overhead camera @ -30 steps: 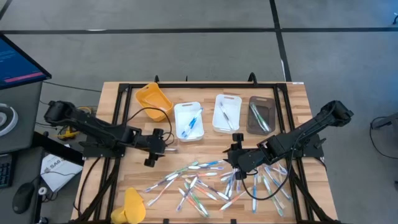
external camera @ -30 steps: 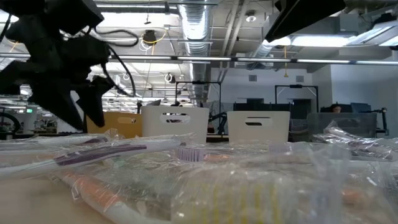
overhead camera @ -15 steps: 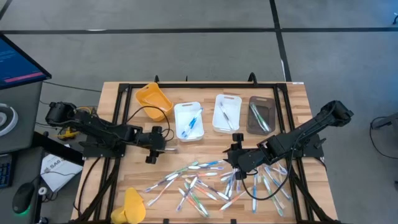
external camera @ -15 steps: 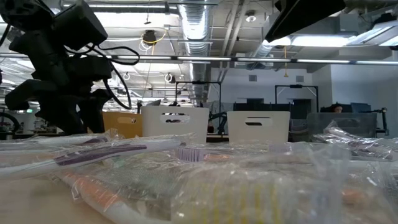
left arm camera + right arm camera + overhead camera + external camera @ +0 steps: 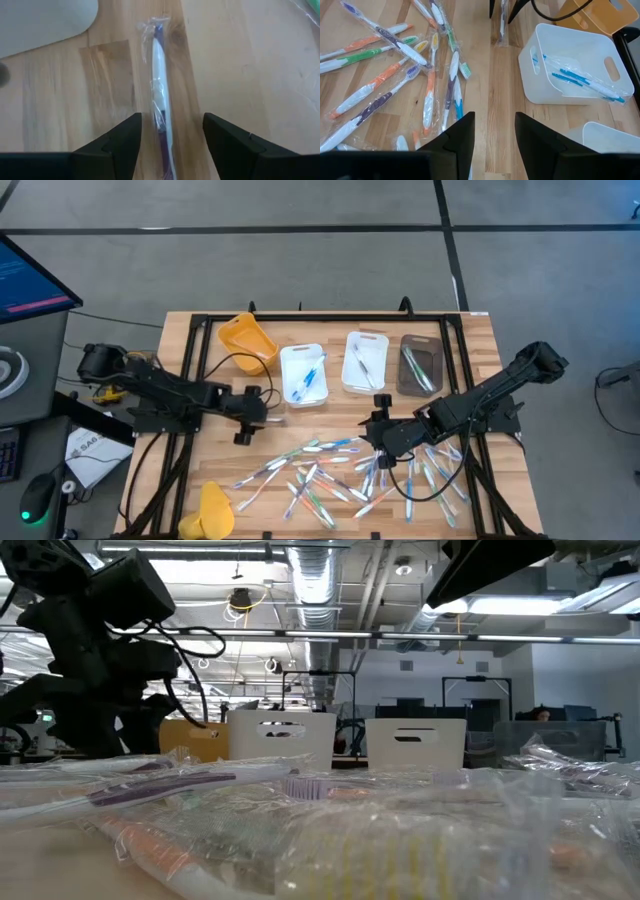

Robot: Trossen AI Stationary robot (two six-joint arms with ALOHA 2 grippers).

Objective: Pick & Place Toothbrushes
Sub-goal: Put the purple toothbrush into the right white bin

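So the left claw is hanging right over a single wrapped toothbrush with a purple accent, fingers spread and straddling it, nothing pinched yet. That brush lies on the bare counter just off the corner of the white tray with the blue brushes, roughly 10 o'clock from the big scattered pile of toothbrushes.

If it were me, I'd say the step in hand is the pickup, and the trick is the wrapper. The plastic sleeve is crinkly and wider than the handle, so I'd come straight down with the fingers either side of the white handle around its middle, not out near the purple end where it tapers. Get low enough to touch the wood before closing, otherwise it probably just grabs film and the brush slides out.

The fingers look lined up across the handle already, so no twist needed as far as I can tell.

Right claw is parked at about 12 o'clock of the pile, fingers apart and empty, looking toward the trays. Fine to leave it there, it's well clear of the left arm.
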